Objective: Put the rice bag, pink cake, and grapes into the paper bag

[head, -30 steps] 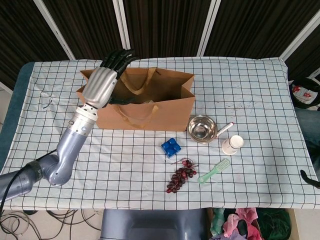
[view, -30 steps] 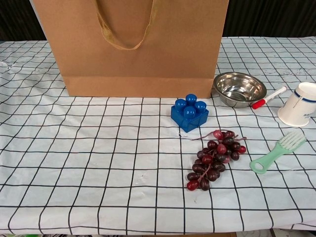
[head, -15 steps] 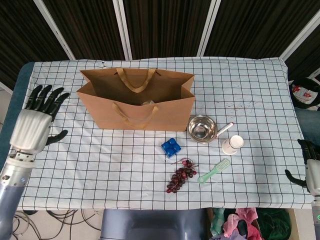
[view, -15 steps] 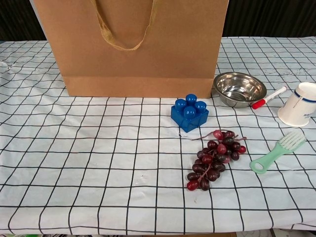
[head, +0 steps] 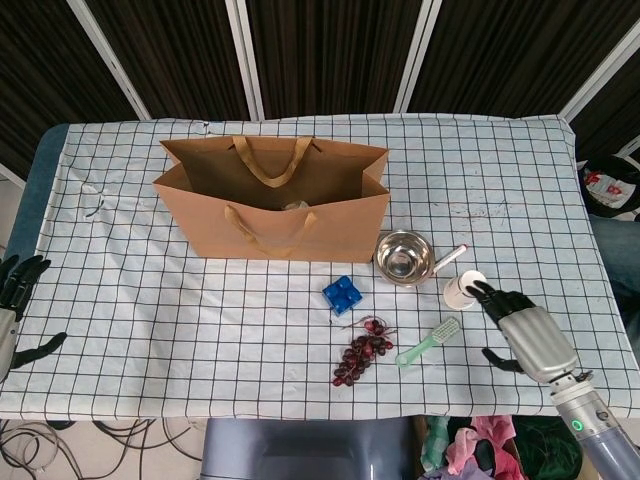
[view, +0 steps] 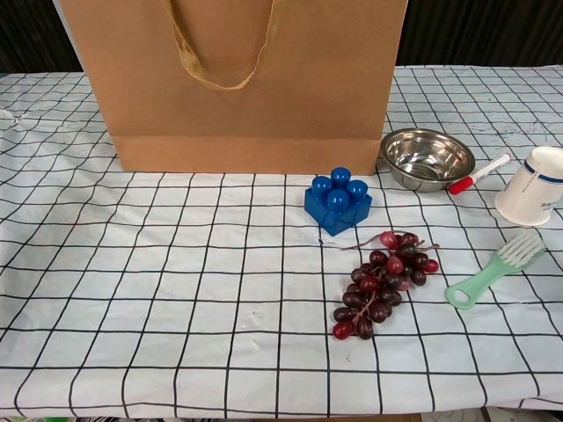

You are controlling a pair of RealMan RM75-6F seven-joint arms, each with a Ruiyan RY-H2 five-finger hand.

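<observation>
The brown paper bag [head: 272, 200] [view: 237, 83] stands open at the back of the checked table. A bunch of dark red grapes [head: 362, 352] [view: 383, 281] lies on the cloth near the front. In the head view my right hand [head: 525, 331] hovers at the right, fingers spread, holding nothing, right of the grapes and beside the white cup. My left hand [head: 12, 310] sits at the far left edge, open and empty. Something pale shows inside the bag; I cannot tell what it is. No rice bag or pink cake shows on the table.
A blue toy brick [head: 342, 295] [view: 338, 200] lies between bag and grapes. A steel bowl [head: 404, 257] [view: 427, 158], a red-tipped marker [head: 449, 259], a white cup [head: 465, 289] [view: 532, 185] and a green brush [head: 428, 342] [view: 497, 268] sit to the right.
My left hand has pulled away from the bag, down to the table's left edge. My right hand has come up from the right edge toward the cup.
</observation>
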